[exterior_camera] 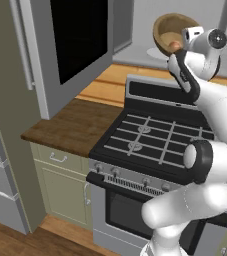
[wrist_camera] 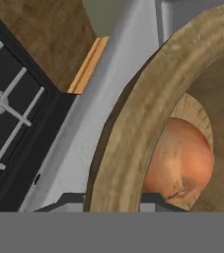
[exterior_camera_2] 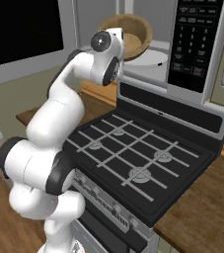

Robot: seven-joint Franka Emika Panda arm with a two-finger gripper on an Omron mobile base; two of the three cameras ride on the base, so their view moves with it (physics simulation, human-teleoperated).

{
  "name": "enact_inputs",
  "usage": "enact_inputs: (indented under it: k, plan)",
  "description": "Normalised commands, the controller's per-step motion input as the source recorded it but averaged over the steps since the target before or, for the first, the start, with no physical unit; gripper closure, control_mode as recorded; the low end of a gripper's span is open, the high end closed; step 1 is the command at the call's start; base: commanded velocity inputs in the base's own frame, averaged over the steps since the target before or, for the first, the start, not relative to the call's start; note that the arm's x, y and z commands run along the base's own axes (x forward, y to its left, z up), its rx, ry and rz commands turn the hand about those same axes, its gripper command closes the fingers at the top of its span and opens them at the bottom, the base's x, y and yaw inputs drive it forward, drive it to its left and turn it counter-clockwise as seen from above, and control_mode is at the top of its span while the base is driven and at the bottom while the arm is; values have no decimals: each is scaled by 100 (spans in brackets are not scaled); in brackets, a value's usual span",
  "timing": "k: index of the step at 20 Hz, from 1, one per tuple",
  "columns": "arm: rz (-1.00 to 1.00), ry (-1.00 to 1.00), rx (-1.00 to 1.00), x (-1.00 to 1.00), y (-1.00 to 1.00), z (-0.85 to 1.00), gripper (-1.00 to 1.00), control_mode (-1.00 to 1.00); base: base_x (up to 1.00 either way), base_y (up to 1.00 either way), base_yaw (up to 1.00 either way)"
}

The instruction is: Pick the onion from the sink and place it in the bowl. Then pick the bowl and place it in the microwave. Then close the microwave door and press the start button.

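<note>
The brown wooden bowl (exterior_camera: 165, 27) (exterior_camera_2: 135, 34) hangs tilted on its side in front of the open microwave (exterior_camera_2: 195, 39), just above its white turntable plate (exterior_camera_2: 150, 63). My gripper (wrist_camera: 111, 200) (exterior_camera: 178, 51) is shut on the bowl's rim (wrist_camera: 133, 128), one finger on each side of the wall. The orange-brown onion (wrist_camera: 180, 160) (exterior_camera: 175, 46) rests inside the bowl against its low side. The microwave door (exterior_camera: 80, 35) (exterior_camera_2: 19, 29) stands swung wide open to the left. The sink is out of view.
The black-topped stove (exterior_camera: 155, 135) (exterior_camera_2: 133, 148) lies directly below the bowl and arm. A wooden counter (exterior_camera: 70, 125) runs left of it over olive cabinets (exterior_camera: 60, 185), and another counter (exterior_camera_2: 202, 217) sits right of the stove.
</note>
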Motion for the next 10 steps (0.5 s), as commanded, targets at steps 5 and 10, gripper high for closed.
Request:
enact_inputs:
  k: [5, 10]
  plan:
    - [0, 5, 9, 96, -26, -1, 100, -100, 0, 0, 0]
    - [0, 8, 5, 77, -19, -22, 100, -100, 0, 0, 0]
